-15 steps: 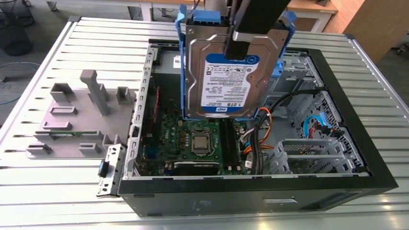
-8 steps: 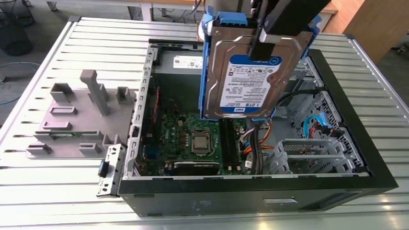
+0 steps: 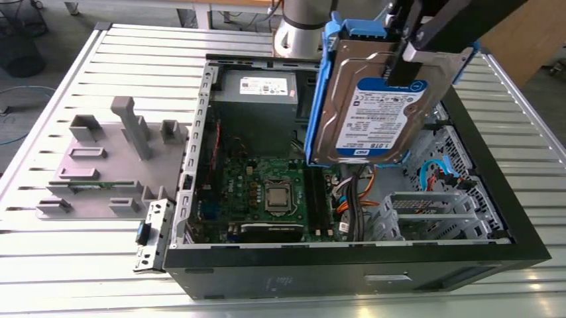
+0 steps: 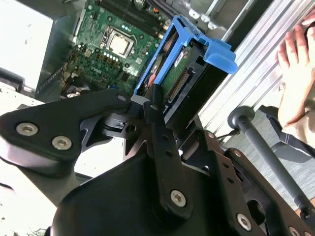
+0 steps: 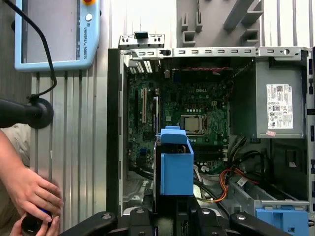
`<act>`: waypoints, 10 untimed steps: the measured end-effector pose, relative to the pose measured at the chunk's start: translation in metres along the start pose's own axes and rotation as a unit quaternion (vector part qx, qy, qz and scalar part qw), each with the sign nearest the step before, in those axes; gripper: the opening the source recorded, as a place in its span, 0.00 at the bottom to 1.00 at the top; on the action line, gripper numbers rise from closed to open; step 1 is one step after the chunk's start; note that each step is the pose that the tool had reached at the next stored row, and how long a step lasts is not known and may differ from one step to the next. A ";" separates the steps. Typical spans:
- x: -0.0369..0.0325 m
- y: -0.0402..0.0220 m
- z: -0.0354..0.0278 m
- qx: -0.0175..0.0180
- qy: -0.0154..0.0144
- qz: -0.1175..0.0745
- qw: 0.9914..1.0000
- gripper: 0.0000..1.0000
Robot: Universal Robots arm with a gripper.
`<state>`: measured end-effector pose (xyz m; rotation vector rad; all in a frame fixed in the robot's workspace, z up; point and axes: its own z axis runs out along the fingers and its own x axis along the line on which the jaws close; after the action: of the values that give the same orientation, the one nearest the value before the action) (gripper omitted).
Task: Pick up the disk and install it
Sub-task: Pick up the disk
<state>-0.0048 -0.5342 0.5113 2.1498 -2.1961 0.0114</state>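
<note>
Exterior view. An open black computer case point(image 3: 354, 268) lies at centre frame on a slatted metal desk point(image 3: 79, 255). Inside it are a green motherboard point(image 3: 265, 175) with a processor socket point(image 3: 277, 197), a grey power supply point(image 3: 256, 93) bearing a white sticker toward the top, and a perforated drive cage point(image 3: 433, 212) at lower right. A grey fixture block point(image 3: 106, 165) with upright pegs sits just beside the case, on the exterior view's left. First wrist view. A blue-framed pendant point(image 5: 54, 34) rests on the desk.
</note>
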 end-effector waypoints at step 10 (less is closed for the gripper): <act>-0.0008 -0.0384 -0.0016 0.000 0.000 0.000 1.000 0.35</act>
<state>0.0337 -0.5342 0.5112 2.1497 -2.1958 0.0107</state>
